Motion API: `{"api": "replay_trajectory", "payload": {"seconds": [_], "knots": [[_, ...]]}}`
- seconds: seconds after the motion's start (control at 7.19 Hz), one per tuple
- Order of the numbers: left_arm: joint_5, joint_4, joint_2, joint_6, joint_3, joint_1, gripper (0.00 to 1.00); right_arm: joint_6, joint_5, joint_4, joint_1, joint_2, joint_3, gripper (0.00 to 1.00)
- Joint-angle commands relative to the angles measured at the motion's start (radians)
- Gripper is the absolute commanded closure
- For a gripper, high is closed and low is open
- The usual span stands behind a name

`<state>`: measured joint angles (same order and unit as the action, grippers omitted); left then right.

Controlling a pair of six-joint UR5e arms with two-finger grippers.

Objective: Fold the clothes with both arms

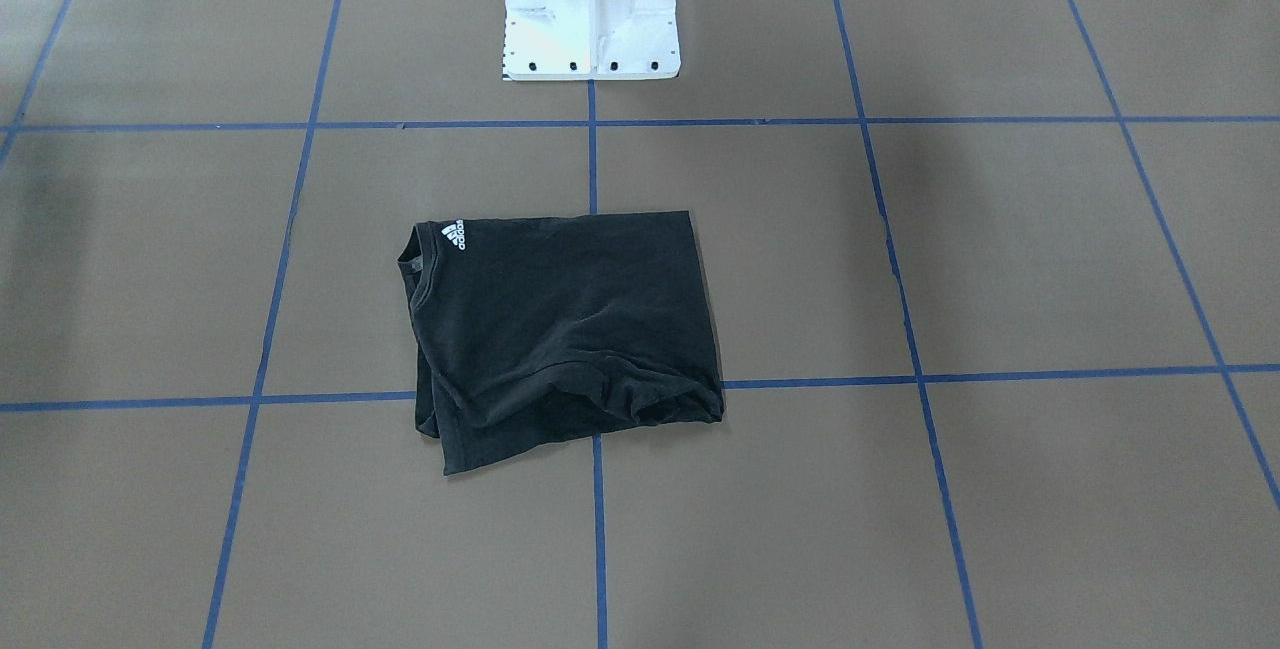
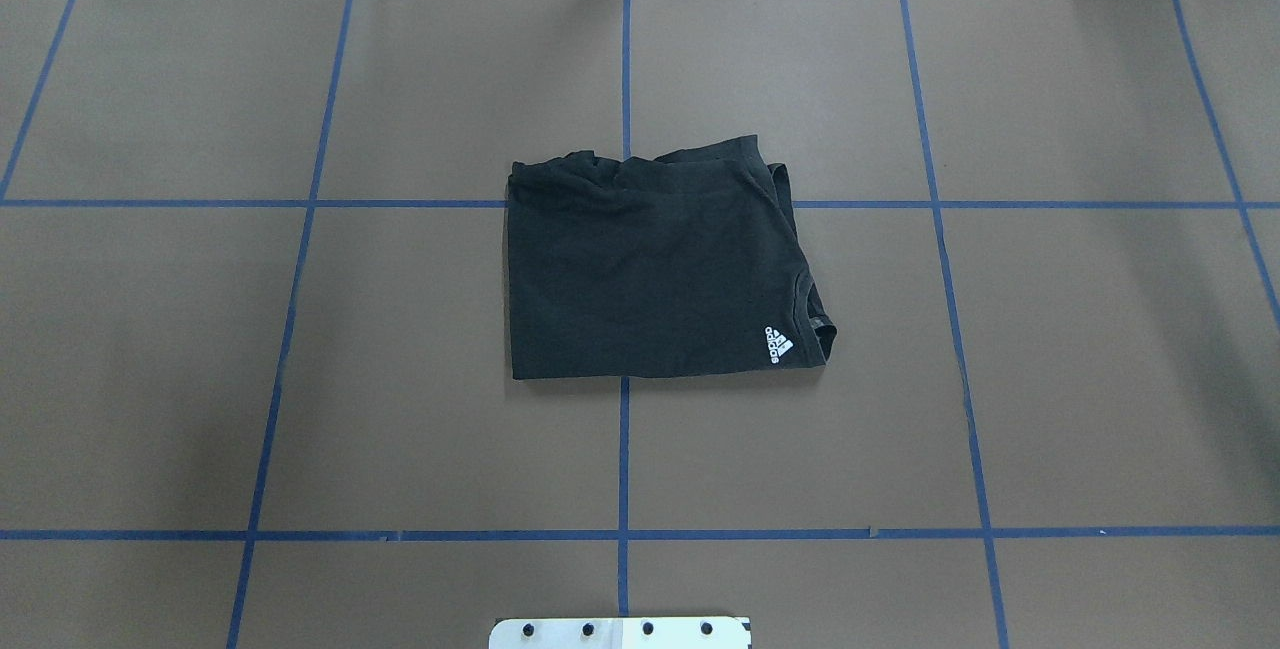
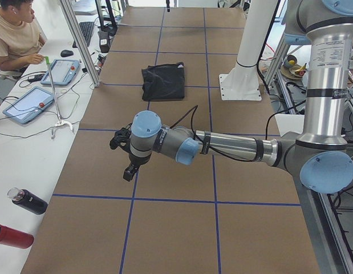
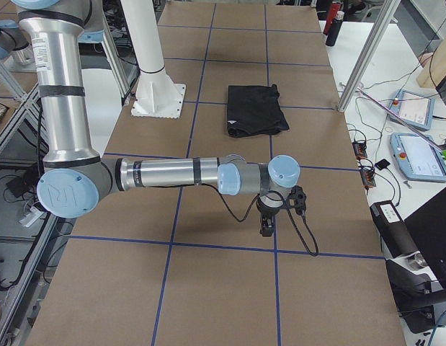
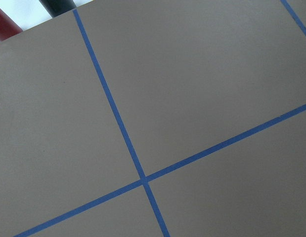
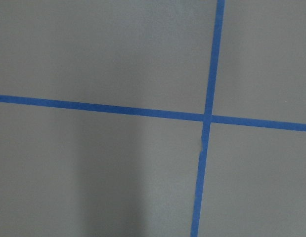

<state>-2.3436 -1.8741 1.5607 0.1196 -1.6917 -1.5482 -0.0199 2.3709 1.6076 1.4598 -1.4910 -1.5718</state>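
Note:
The black T-shirt lies folded into a rough rectangle at the table's middle, small white logo up near the collar. It also shows in the front-facing view, the left view and the right view. The graphic side is hidden. My left gripper hangs over the bare table far from the shirt, seen only in the left view; it is open. My right gripper hangs likewise at the opposite end, seen only in the right view; it is open too.
The white pedestal base stands behind the shirt. The brown table carries a blue tape grid. A person sits by tablets beside the table. Bottles lie near that edge. Both wrist views show table and tape, the left one also the bottles.

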Motion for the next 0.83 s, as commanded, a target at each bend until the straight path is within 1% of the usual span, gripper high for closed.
{"api": "replay_trajectory", "payload": {"seconds": [0.0,0.7], "knots": [[0.000,-0.005,-0.007,0.005,0.004,0.000,0.00,0.000,0.005,0.000,0.001,-0.002,-0.007,0.00],[0.000,-0.007,-0.005,0.002,0.009,0.000,0.00,-0.003,-0.004,-0.002,0.001,0.001,-0.005,0.00]]}}
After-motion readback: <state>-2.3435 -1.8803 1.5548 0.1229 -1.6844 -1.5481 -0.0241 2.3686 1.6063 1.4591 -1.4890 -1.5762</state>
